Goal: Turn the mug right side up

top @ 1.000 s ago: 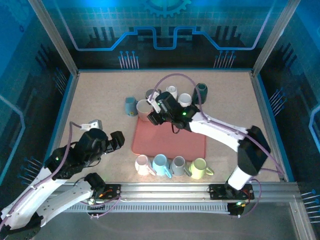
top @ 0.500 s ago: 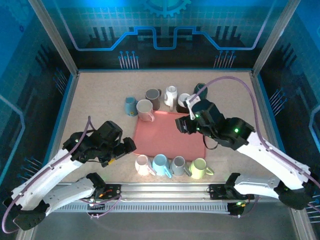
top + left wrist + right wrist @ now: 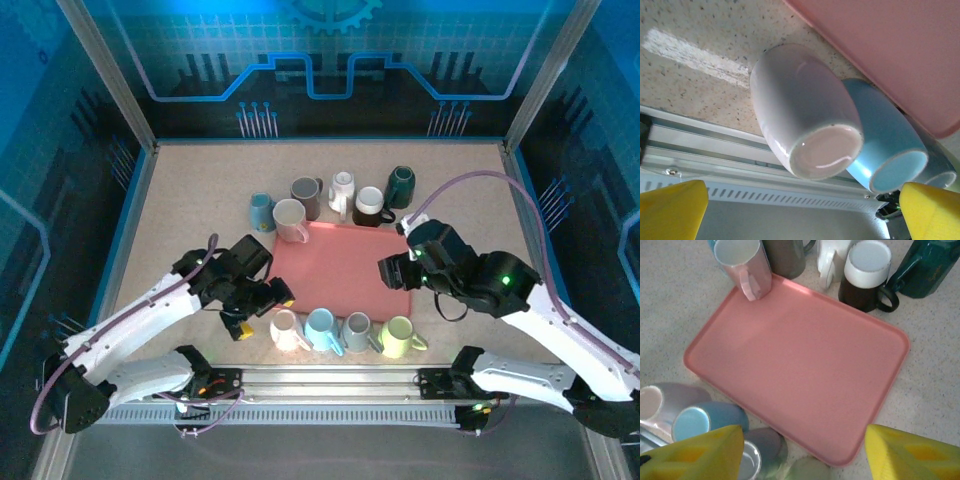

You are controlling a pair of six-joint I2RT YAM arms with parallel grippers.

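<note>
A small blue mug (image 3: 261, 212) stands at the back left of the pink tray (image 3: 340, 265) and looks mouth down. My left gripper (image 3: 264, 312) is open, low beside the near row. In the left wrist view the yellow fingers (image 3: 671, 210) stand wide apart, and a pale pink mug (image 3: 805, 112) sits just ahead of them with its base toward the camera. My right gripper (image 3: 396, 270) hovers open over the tray's right edge. In the right wrist view nothing lies in my right gripper (image 3: 802, 455), only the tray (image 3: 800, 360) below.
The near row holds the pale pink mug (image 3: 285, 330), a light blue mug (image 3: 322, 330), a grey mug (image 3: 356, 330) and a yellow-green mug (image 3: 398, 337), close to the metal rail (image 3: 330, 380). Behind the tray stand several more mugs, including a dark green one (image 3: 401, 185).
My left arm has swung forward and right, down to the pale pink mug. My right arm has pulled back from the far mugs to the tray's right edge.
</note>
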